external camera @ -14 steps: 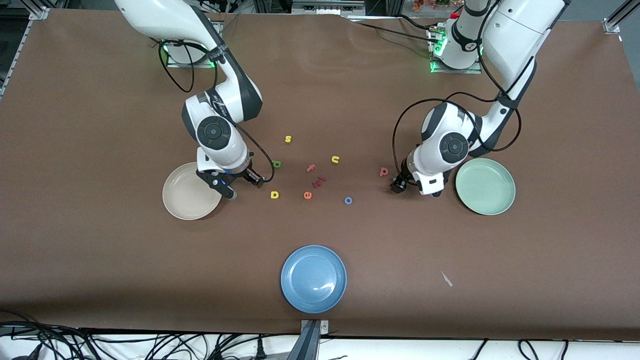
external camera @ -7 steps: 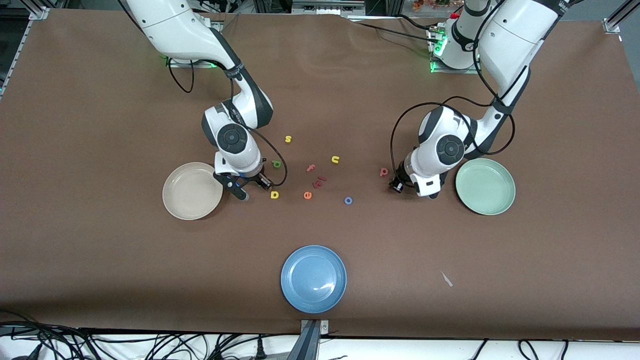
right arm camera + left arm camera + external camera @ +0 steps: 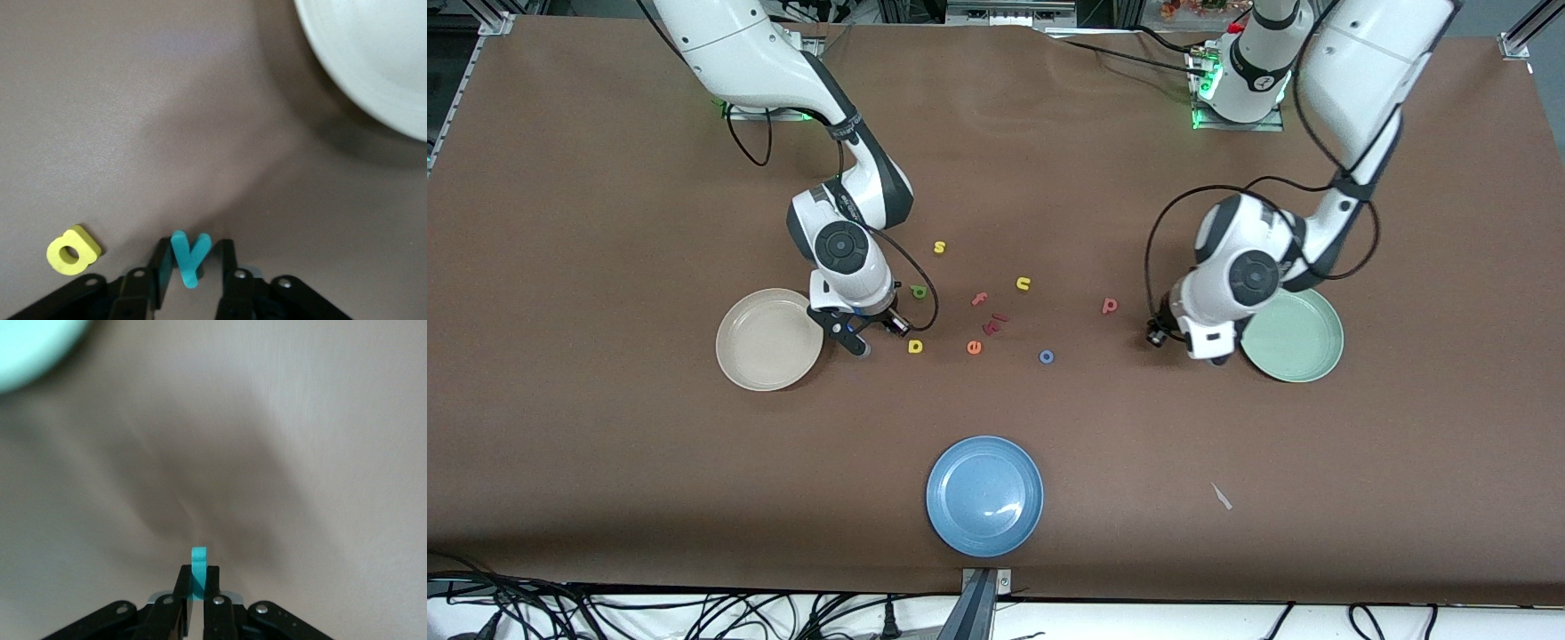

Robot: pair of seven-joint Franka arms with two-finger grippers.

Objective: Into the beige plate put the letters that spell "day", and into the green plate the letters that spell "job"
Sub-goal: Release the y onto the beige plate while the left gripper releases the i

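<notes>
Our left hand [image 3: 198, 572] has its fingers pressed together on a thin teal foam letter j [image 3: 199, 557], which stands up between the tips, clear of the brown worktop [image 3: 605, 222]. From the front camera this hand hangs at the 9 o'clock rim of the round pale mint-green plate [image 3: 1303, 347], which holds no letters.

Our right hand [image 3: 193, 263] is down at the worktop, closing on a teal foam letter y [image 3: 191, 250] at the two arms of its fork. The small yellow foam letter d [image 3: 72, 251] lies flat just beside these fingers, not touching them. In the front view, the hand sits between the round cream-beige plate [image 3: 769, 342] and the d, at the plate's 3 o'clock; that plate is bare as well.

Outward from there, the green foam letter a [image 3: 919, 291] lies at 12 o'clock from the d. The blue foam ring o [image 3: 1047, 356] rests near the worktop's middle, and the pinkish-red foam letter p [image 3: 1109, 305] lies at about 2 o'clock from it, toward the left hand.

Loose between them we see a yellow s [image 3: 939, 247], a yellow u [image 3: 1023, 284], a pink f [image 3: 979, 299] and an orange e [image 3: 974, 348]. A round blue plate [image 3: 984, 495] sits at 6 o'clock from the cluster.
</notes>
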